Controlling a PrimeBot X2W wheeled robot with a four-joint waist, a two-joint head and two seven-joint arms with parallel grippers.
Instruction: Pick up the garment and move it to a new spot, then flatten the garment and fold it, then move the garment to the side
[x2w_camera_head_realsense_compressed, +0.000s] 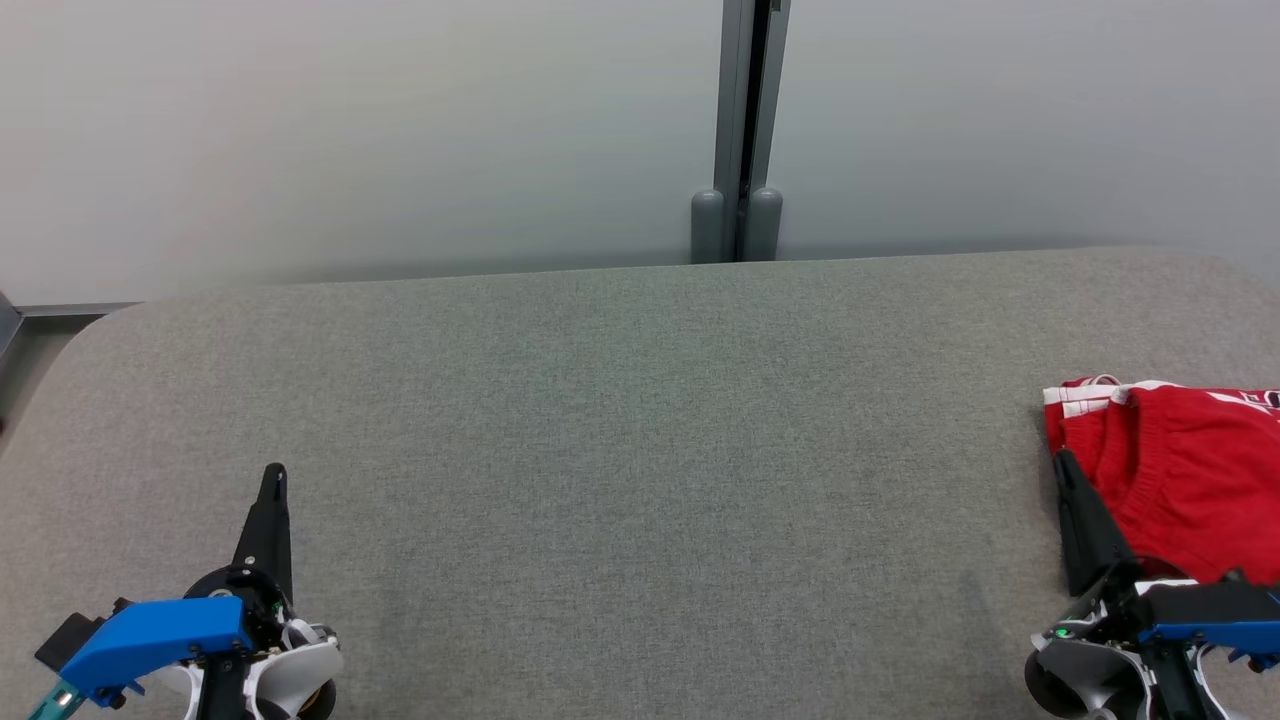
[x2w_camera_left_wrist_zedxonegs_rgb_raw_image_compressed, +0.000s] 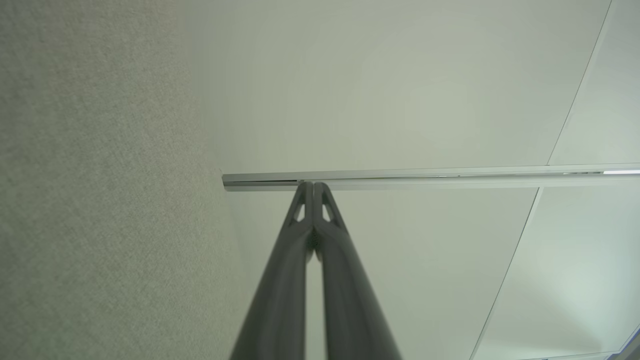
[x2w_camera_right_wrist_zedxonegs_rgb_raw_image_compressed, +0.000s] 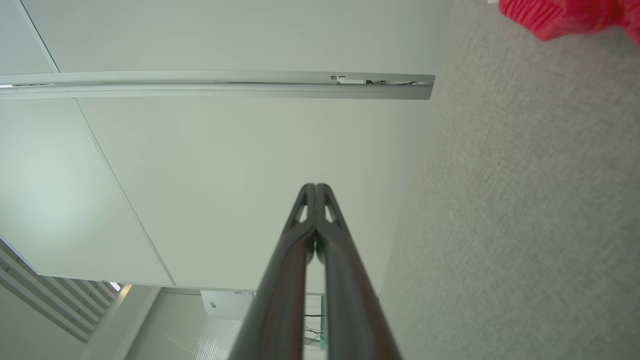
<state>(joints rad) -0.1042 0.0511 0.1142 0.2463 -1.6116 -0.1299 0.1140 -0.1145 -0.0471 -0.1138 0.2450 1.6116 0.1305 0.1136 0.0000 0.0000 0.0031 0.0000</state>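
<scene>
The garment (x2w_camera_head_realsense_compressed: 1185, 480) is red with white stripes and lies folded at the right edge of the grey felt table (x2w_camera_head_realsense_compressed: 640, 450); part of it runs out of the head view. A red corner of the garment (x2w_camera_right_wrist_zedxonegs_rgb_raw_image_compressed: 565, 17) shows at the top right of the right wrist view. My right gripper (x2w_camera_head_realsense_compressed: 1062, 460) is shut and empty, its tips just left of the garment's near-left edge. My left gripper (x2w_camera_head_realsense_compressed: 275, 472) is shut and empty over the table's near left. Both pairs of fingers press together in the wrist views: the left gripper (x2w_camera_left_wrist_zedxonegs_rgb_raw_image_compressed: 313, 185) and the right gripper (x2w_camera_right_wrist_zedxonegs_rgb_raw_image_compressed: 316, 186).
A pale partition wall (x2w_camera_head_realsense_compressed: 350, 130) stands behind the table, with a grey vertical post (x2w_camera_head_realsense_compressed: 745, 130) at its middle. The table's far-left corner (x2w_camera_head_realsense_compressed: 110, 320) is rounded. Bare felt stretches between the two grippers.
</scene>
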